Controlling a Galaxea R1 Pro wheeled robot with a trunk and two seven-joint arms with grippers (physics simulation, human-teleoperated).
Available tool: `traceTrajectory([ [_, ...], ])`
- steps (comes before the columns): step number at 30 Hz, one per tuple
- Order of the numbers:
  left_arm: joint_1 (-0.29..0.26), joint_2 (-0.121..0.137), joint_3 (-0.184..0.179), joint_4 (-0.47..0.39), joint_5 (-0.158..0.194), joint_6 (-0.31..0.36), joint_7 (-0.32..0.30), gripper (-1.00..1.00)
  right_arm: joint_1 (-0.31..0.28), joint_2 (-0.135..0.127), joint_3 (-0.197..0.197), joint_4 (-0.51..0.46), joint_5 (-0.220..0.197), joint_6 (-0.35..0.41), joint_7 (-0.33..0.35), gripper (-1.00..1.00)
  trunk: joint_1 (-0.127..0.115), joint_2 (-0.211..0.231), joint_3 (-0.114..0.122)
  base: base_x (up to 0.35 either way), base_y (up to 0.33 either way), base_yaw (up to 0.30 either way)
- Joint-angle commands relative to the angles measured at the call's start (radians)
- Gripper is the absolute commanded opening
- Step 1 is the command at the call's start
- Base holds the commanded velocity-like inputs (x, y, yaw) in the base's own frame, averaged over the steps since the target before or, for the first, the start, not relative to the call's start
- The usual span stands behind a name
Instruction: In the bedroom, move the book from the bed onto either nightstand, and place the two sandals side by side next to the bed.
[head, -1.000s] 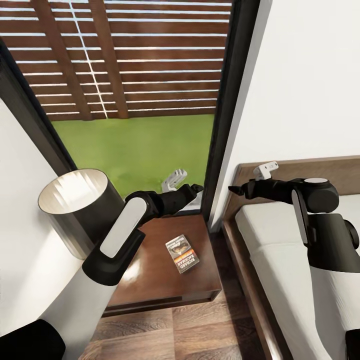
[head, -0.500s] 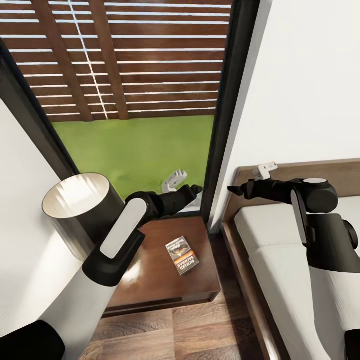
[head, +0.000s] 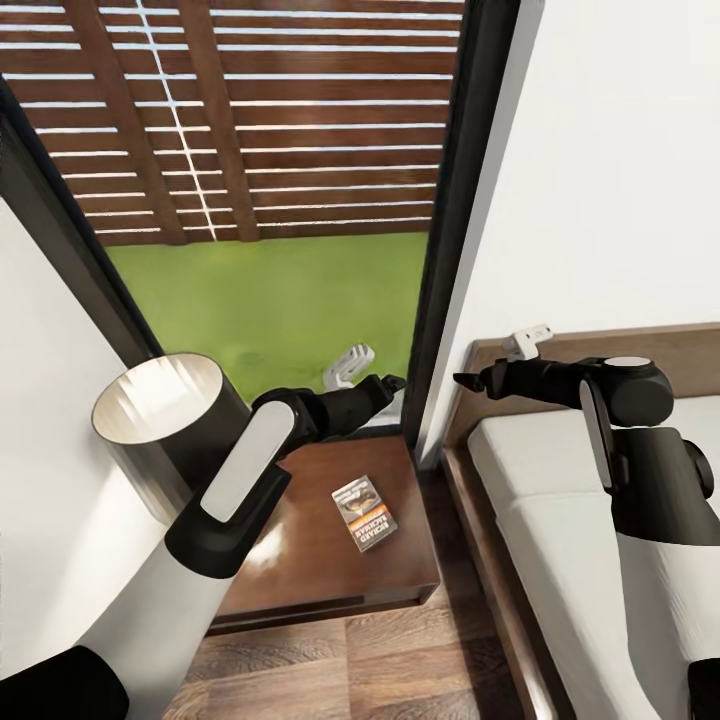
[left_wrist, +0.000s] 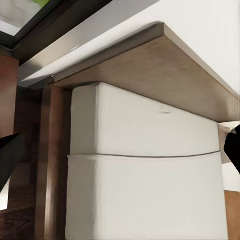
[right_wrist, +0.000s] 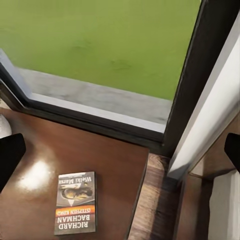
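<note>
The book (head: 363, 512) lies flat on the dark reddish-brown nightstand (head: 300, 545), free of both grippers. The right wrist view shows the book (right_wrist: 75, 202) too, on the nightstand (right_wrist: 115, 160) below the window. My left gripper (head: 392, 383) hovers open above the nightstand's far edge, pointing toward the bed (head: 560, 500). My right gripper (head: 463, 380) is open too, held over the headboard's corner and facing the left one. In the left wrist view the open left gripper (left_wrist: 120, 152) looks at the off-white mattress (left_wrist: 150, 200). The right gripper (right_wrist: 120, 150) holds nothing. The sandals are out of view.
A cylindrical lamp shade (head: 170, 415) stands at the nightstand's left side. A dark-framed glass door (head: 440, 230) behind it looks onto grass and a slatted wooden fence. A white wall rises above the wooden headboard (head: 600, 345). Wood-plank floor (head: 400, 650) runs between nightstand and bed.
The whole picture has shifted slightly, so the camera moved a little. The book stays put on the nightstand and both grippers stay open in place.
</note>
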Motion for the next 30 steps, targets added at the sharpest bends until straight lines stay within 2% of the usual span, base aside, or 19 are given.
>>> traceTrajectory([
  [1,0.0,0.0,0.0,-0.001,0.005,0.003,0.007,1.0,-0.001,0.0,0.0,-0.001,0.011,0.003,0.009,1.0,-0.004,0.007,0.002,0.0,0.0,0.0],
  [12,0.001,-0.001,0.0,0.0,0.005,0.003,0.007,1.0,-0.001,-0.002,-0.001,-0.001,0.011,0.003,0.009,1.0,-0.046,0.084,0.037,0.0,0.0,0.0],
  [30,0.004,0.0,-0.001,0.0,0.003,0.002,0.015,1.0,-0.001,-0.002,-0.004,-0.001,0.011,0.003,0.01,1.0,-0.046,0.084,0.037,0.0,0.0,0.0],
])
